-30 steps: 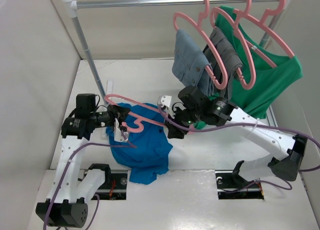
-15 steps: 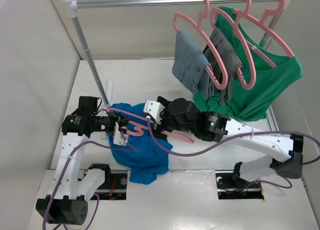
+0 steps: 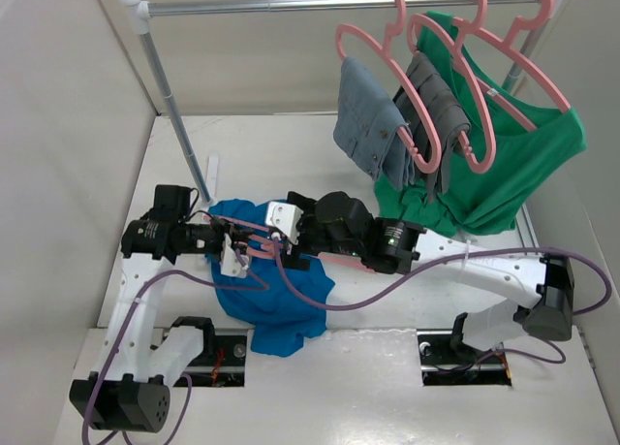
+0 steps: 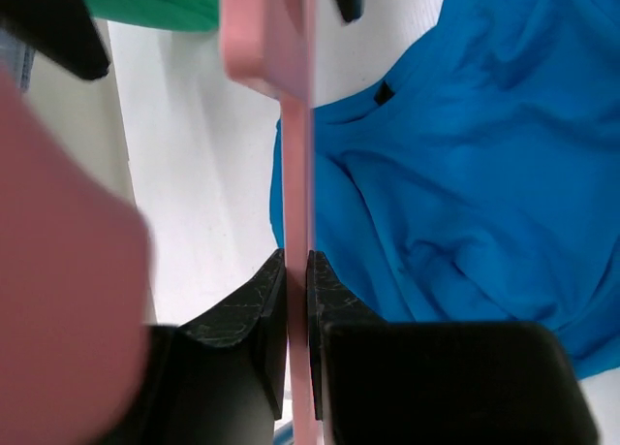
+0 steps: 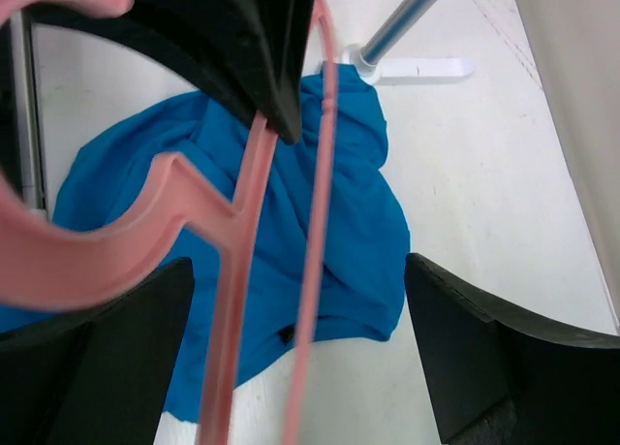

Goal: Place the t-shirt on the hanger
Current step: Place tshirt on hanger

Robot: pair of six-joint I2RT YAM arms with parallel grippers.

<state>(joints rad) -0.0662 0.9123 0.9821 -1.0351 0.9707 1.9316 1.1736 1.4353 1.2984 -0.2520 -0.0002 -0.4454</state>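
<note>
The blue t-shirt (image 3: 276, 295) lies crumpled on the table between the arms, and also shows under the right wrist (image 5: 291, 212) and the left wrist (image 4: 455, 174). My left gripper (image 3: 231, 243) is shut on a thin bar of the pink hanger (image 3: 255, 255), and the jaws pinch that bar in the left wrist view (image 4: 297, 270). My right gripper (image 3: 269, 239) stands open just right of the left one. Its fingers (image 5: 126, 367) are spread wide, with two hanger bars (image 5: 315, 222) passing between them untouched above the shirt.
A metal clothes rail (image 3: 329, 1) spans the back, its white foot (image 5: 417, 72) near the shirt. Pink hangers on it carry a denim garment (image 3: 368, 115), a grey one (image 3: 441, 106) and a green shirt (image 3: 523, 154). Walls close both sides.
My right gripper has let go of the hanger's far end, opened wide and slid left to the left gripper. The left gripper stays shut on the hanger, which has shifted a little.
</note>
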